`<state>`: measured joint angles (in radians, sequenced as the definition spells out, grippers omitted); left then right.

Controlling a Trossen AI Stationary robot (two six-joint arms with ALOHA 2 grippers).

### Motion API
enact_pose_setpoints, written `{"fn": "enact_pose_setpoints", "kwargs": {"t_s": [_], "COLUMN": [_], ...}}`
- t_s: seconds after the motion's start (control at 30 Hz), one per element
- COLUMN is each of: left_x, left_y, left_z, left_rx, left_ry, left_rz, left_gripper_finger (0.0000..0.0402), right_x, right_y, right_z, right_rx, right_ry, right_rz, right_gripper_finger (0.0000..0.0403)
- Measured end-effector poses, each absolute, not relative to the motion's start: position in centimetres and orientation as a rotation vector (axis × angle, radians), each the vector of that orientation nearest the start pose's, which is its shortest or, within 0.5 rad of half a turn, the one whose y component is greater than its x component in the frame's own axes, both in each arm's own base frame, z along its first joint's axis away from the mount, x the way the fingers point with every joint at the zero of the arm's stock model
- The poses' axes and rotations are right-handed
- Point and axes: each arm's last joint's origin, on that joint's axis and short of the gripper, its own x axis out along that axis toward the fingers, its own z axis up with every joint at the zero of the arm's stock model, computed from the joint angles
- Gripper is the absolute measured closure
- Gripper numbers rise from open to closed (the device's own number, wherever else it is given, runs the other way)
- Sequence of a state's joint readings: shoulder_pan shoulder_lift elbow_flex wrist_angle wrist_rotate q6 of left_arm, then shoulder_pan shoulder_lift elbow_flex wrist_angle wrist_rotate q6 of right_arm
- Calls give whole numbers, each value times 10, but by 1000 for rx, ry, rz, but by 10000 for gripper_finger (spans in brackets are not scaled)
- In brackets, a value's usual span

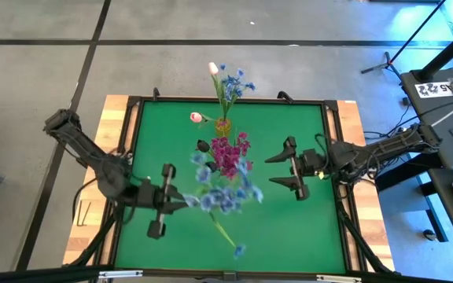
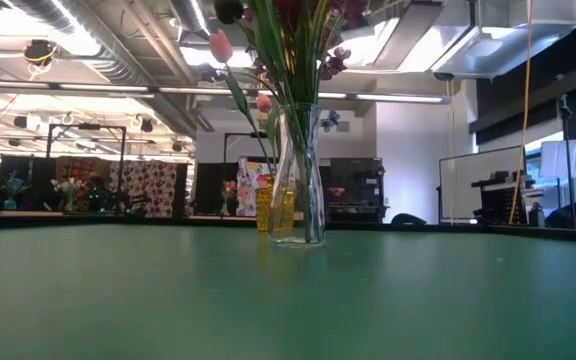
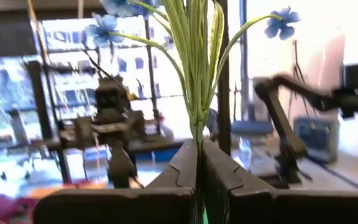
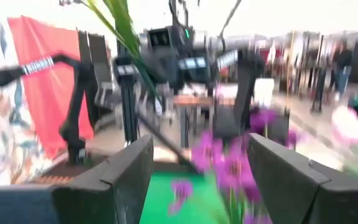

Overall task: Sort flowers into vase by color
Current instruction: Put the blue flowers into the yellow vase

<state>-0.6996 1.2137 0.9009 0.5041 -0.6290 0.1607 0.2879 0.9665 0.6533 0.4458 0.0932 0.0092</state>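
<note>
I am pinching the blue spray [image 3: 194, 74] in my left jaws [image 3: 199, 177], pressed together on its bundled green stems just below where they fan apart. In the overhead frame my left jaws [image 1: 166, 199] are sitting left of centre, with the blue blossoms [image 1: 219, 192] spreading rightward from them and one stem trailing toward the lower middle of the frame. I am judging this spray light and springy: thin plastic stems that bend and slip, soft cloth petals that crush easily. Low on the stems, where they are gathered, is the place to hold; anywhere higher and they will splay.

My right jaws [image 1: 291, 168] are hanging spread and holding nothing, right of centre over the green worktop [image 1: 289, 228], facing the magenta cluster [image 4: 225, 162].

Further in, the magenta cluster [image 1: 228, 153] is standing in the glass vase [image 2: 299, 175] at the centre of the overhead frame, with a dark bud [image 1: 203, 145] just left of it. Beyond, toward the top centre, I am seeing a yellow vase [image 1: 223, 125], two pink tulip buds [image 1: 197, 117] and another blue spray [image 1: 233, 83].

Counting: two vases, two blue sprays, one magenta cluster, two pink tulips, at least one dark bud. From above I cannot tell which vase each far stem is in.
</note>
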Motion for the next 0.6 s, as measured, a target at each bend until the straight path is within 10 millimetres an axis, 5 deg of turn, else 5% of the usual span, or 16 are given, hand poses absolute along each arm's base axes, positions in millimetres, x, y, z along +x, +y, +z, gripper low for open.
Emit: {"fn": "enact_pose_setpoints", "kwargs": {"t_s": [0.27, 0.6], "left_x": [227, 245], "left_y": [-124, -90], "left_z": [364, 365], "left_rx": [27, -61], "left_ry": [-229, -259], "left_rz": [74, 74], "left_gripper_finger": [401, 402], "right_x": [226, 283], "right_y": [64, 52], "right_z": [331, 361], "right_rx": [-15, -65], "right_ry": [-235, -207], "right_rz": [184, 162], "right_gripper_finger": [146, 146]}}
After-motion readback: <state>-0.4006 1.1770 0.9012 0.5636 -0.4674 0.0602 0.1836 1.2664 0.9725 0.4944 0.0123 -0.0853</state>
